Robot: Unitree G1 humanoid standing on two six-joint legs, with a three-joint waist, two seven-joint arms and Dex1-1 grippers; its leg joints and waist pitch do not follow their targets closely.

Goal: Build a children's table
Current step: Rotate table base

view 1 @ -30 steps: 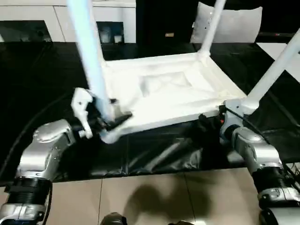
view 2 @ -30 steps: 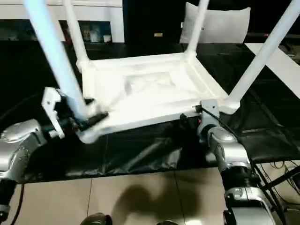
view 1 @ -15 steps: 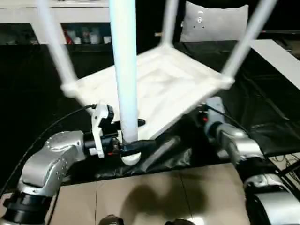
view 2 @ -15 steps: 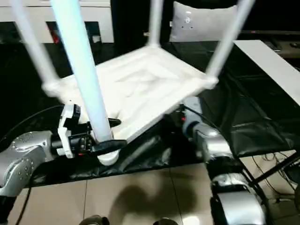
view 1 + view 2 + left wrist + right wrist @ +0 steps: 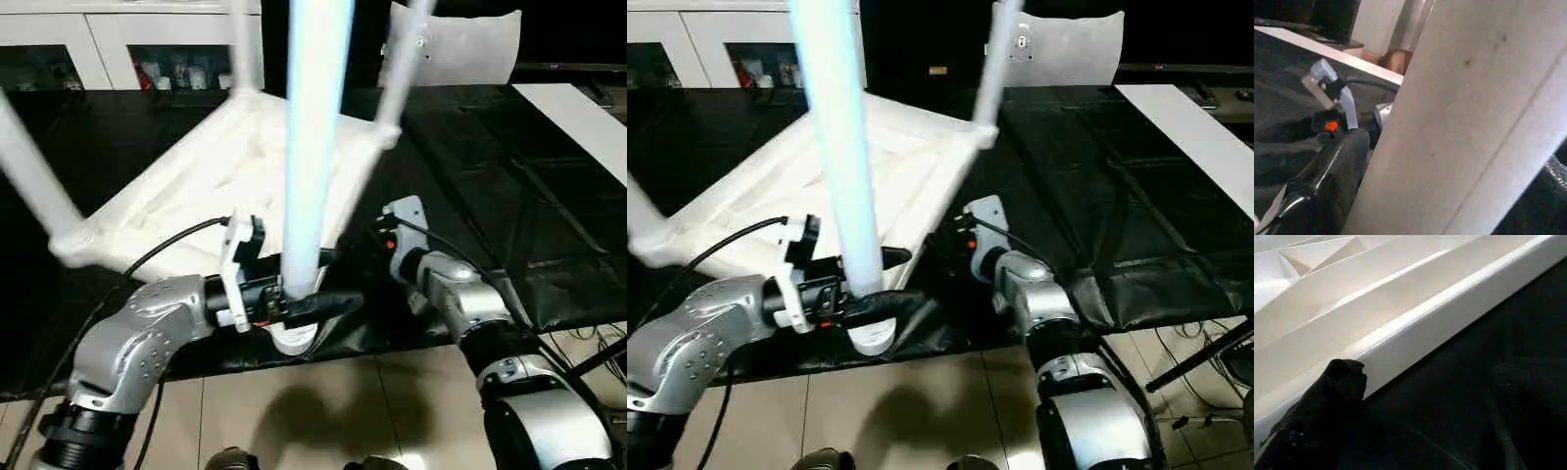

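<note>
Lying upside down on the black mat [image 5: 549, 186], the children's table [image 5: 196, 186] has its ribbed underside facing up and its long white legs rising out of the corner sockets. The left gripper [image 5: 299, 299] is at the table's nearest corner, where its two black fingers stand either side of the base of the near leg [image 5: 312, 137], gripping that leg just above its socket; one finger [image 5: 328, 303] shows in front of the leg, reaching past it. In the left wrist view the same leg [image 5: 1464, 122] runs close alongside a black finger [image 5: 1327, 181]. The right gripper [image 5: 955, 240] sits to the right of that corner, against the table's edge, with its silver forearm [image 5: 460, 299] reaching in from the near side. In the right wrist view one black finger [image 5: 1327, 411] lies against the white rim of the table [image 5: 1415, 338], the other finger is not seen, and the jaws are spread wide; whether they grip the rim cannot be told. Two further legs rise at the far and right corners of the table, and another one at its left corner slants up and away from the top. Beyond the table stand a white cabinet [image 5: 88, 44] with glass-fronted openings and a white cushion [image 5: 470, 44]. On the near side of the table the mat ends at a tan tiled floor [image 5: 323, 411].
</note>
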